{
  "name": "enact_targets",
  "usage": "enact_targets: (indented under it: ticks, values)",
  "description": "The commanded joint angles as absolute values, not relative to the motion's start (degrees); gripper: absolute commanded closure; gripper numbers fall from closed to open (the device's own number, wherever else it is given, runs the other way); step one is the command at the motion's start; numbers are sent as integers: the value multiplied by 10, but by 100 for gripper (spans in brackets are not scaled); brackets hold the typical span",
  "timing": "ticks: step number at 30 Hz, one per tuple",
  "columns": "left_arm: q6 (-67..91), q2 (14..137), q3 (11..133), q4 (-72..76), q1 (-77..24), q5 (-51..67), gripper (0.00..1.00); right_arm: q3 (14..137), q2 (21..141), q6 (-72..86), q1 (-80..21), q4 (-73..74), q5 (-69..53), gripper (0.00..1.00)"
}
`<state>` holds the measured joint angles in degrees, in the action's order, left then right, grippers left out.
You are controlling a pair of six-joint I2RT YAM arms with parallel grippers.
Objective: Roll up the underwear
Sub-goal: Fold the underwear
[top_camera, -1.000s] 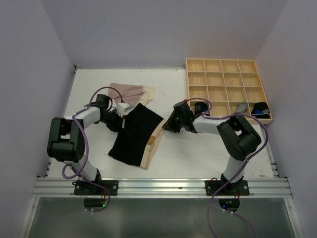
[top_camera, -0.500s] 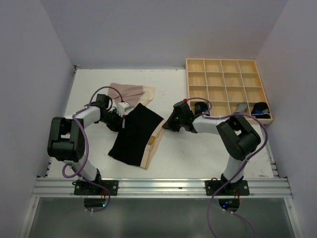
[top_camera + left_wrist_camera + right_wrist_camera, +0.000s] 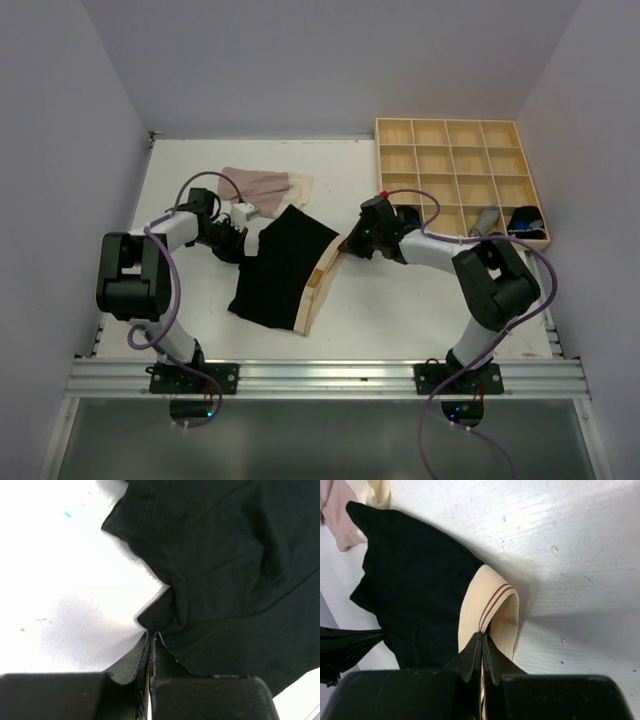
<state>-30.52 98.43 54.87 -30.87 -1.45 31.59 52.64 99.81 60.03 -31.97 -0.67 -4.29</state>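
Our right gripper is clenched on the beige waistband of the black underwear, lifting that striped edge into a small arch at the garment's right side. Our left gripper is pinched tight on the opposite, left edge of the same cloth, which puckers at the bite. We judge the grips sit on opposite edges so the cloth can be drawn taut and flat before any rolling begins. The garment lies mid-table, between the arms. A pale pink garment lies just beyond its far edge; whether they touch we cannot tell. The wooden tray sits far right, well apart.
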Motion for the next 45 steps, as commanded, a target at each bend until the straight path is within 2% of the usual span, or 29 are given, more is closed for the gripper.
enact_targets:
  ticks: [1, 19, 26, 27, 30, 34, 35, 41, 45]
  values:
    - [-311, 1006, 549, -306, -5, 280, 100, 549, 969, 575, -312, 19, -26, 100]
    - [-315, 1012, 554, -303, -1, 267, 100, 517, 948, 565, -289, 39, -31, 100]
    - [-333, 991, 573, -319, -1, 293, 99, 528, 1003, 559, -288, 25, -48, 100]
    - [-336, 976, 577, -318, -1, 305, 85, 533, 1014, 557, -287, 23, -53, 100]
    - [-340, 897, 597, -319, -10, 299, 60, 541, 1047, 554, -287, 16, -64, 100]
    - [-336, 828, 613, -339, -86, 237, 53, 535, 1059, 556, -288, 4, -65, 100]
    - [-329, 817, 610, -343, -131, 224, 53, 534, 1060, 557, -287, 3, -65, 100]
    - [-237, 821, 577, -332, -291, 199, 53, 532, 1062, 561, -288, 4, -67, 100]
    - [-181, 820, 556, -288, -384, 145, 47, 532, 1059, 561, -288, 4, -69, 100]
